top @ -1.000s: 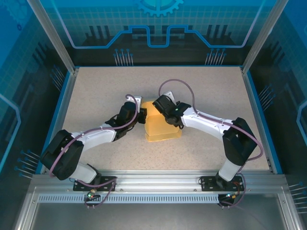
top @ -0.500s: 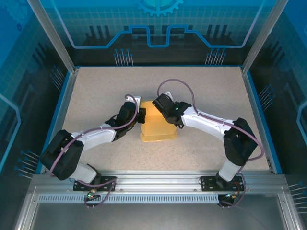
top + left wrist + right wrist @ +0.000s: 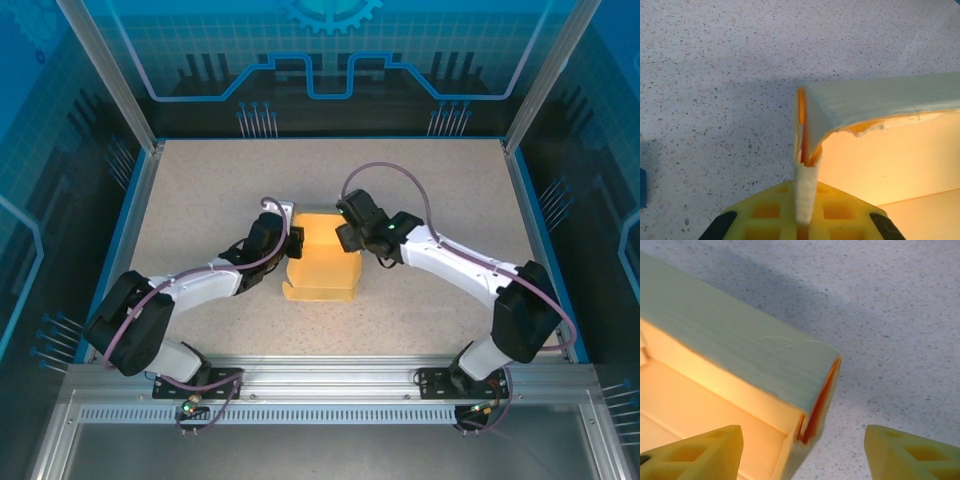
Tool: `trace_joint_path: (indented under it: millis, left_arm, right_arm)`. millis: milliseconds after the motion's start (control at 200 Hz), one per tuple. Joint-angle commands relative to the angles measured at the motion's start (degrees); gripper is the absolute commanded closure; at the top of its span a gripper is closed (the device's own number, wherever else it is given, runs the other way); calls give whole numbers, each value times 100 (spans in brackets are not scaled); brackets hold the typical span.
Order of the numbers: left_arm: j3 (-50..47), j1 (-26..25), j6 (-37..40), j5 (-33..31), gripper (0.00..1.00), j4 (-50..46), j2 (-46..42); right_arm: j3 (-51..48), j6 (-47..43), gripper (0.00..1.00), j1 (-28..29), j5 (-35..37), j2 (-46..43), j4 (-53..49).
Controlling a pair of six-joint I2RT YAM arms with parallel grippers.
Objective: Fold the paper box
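The pale yellow paper box (image 3: pixel 322 268) lies at the table's middle, partly folded, with its walls standing. My left gripper (image 3: pixel 294 243) is at the box's left side. In the left wrist view the left gripper (image 3: pixel 805 202) is shut on the doubled side wall of the box (image 3: pixel 890 150). My right gripper (image 3: pixel 347 232) hovers at the box's back right corner. In the right wrist view the right gripper (image 3: pixel 802 445) is open, its fingers (image 3: pixel 705 452) spread either side of the box's corner (image 3: pixel 765 360), with nothing gripped.
A speckled beige table (image 3: pixel 200 190) lies inside a blue-edged enclosure with metal posts. A sliver of blue shows at the left edge of the left wrist view. Bare tabletop lies behind and in front of the box.
My right gripper has opened, let go of the box's right wall and turned a little. The box's near end has swung a little to the left. The left gripper kept its grip.
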Motion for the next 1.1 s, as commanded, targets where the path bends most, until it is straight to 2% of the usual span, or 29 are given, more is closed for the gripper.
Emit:
trace_joint_path:
  millis: [0, 85, 285, 500, 660, 955, 1096]
  left_arm:
    - [-2, 7, 45, -17, 100, -27, -76]
    - [5, 7, 41, -40, 100, -67, -82]
    - [29, 9, 37, -27, 100, -71, -111]
    - [2, 12, 76, -48, 100, -173, -155]
    - [-37, 11, 10, -32, 100, -137, -199]
    - [-21, 14, -3, 11, 100, -137, -221]
    - [-19, 11, -11, 17, 100, -109, -225]
  right_arm:
    - [-145, 41, 32, -199, -1146, -496, 461]
    - [-203, -1, 32, -244, -1376, -636, 476]
    - [-413, 41, 32, -239, -880, -685, 116]
    - [-650, -125, 32, -329, -996, -1000, 226]
    - [-451, -3, 34, -352, -957, -662, 220]
    - [306, 316, 51, -41, 314, 188, -179]
    - [582, 383, 63, 105, 768, 524, -351]
